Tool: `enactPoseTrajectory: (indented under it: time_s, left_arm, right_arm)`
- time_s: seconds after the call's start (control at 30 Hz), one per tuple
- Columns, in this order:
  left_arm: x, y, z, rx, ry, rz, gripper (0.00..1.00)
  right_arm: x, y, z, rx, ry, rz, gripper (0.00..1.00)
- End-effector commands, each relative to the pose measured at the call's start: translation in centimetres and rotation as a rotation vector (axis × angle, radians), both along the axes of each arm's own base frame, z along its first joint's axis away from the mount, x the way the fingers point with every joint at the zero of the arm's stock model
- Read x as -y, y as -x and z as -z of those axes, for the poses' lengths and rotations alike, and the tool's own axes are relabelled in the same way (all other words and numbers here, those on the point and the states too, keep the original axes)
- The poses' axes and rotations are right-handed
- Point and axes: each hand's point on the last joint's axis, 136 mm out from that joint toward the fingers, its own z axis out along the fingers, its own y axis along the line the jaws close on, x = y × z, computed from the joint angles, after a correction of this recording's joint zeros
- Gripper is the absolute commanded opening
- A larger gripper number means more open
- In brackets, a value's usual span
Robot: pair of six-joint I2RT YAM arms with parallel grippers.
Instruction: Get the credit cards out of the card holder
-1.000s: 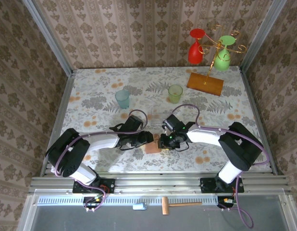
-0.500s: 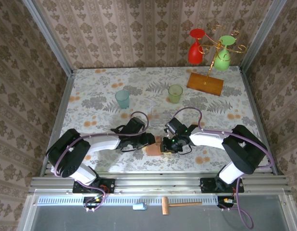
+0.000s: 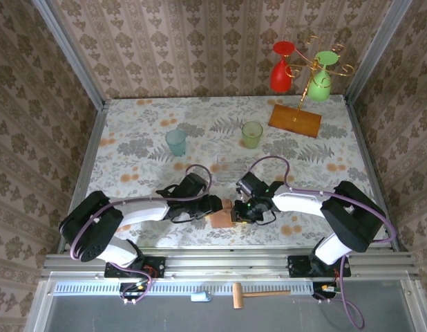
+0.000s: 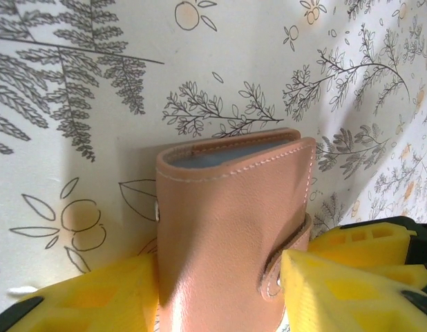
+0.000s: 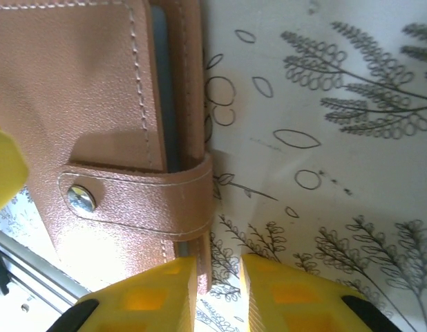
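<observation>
The salmon-pink card holder (image 3: 220,213) lies closed near the table's front edge, between the two arms. In the left wrist view the card holder (image 4: 227,221) is between my yellow fingers (image 4: 338,283), and my left gripper (image 4: 217,273) is opening at its sides. A strap with a metal snap (image 5: 81,199) keeps it fastened. My right gripper (image 5: 219,277) stands narrowly open at the holder's (image 5: 96,90) free edge. One flap edge lies against its left finger (image 5: 151,297), with tablecloth showing in the gap. The credit cards are hidden inside.
A teal cup (image 3: 176,142) and a green cup (image 3: 252,133) stand mid-table. At the back right, an orange stand base (image 3: 295,120) carries a red glass (image 3: 282,69) and a green glass (image 3: 323,79). The metal table rail (image 3: 227,261) runs just below the holder.
The right gripper has slid a little toward the front, down along the holder's right edge. The left gripper has stayed around the holder, which has moved slightly toward the front.
</observation>
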Motion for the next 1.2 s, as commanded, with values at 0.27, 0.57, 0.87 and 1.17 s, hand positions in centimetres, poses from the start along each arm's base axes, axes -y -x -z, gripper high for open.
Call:
enactPoseTrajectory:
  time_s: [0.27,0.57,0.87,1.17]
  left_arm:
    - [-3.7,-1.2,-1.4,0.02,-0.009,-0.115,0.51]
    - [-7.1,-2.9,-2.7,0.039,0.035,-0.206,0.5]
    - [-8.4,-3.6,-3.5,0.067,0.058,-0.242,0.51]
    - [-9.0,-3.5,-3.5,0.073,0.064,-0.279,0.5]
  right_arm:
    - [2.6,-1.3,-3.2,0.123,0.18,-0.057,0.27]
    - [-0.4,-1.3,-6.1,0.378,0.081,-0.615,0.3]
    - [-0.5,-0.3,-5.3,0.588,0.112,-1.204,0.31]
    - [-0.3,-1.3,-3.4,0.574,0.206,-1.382,0.37]
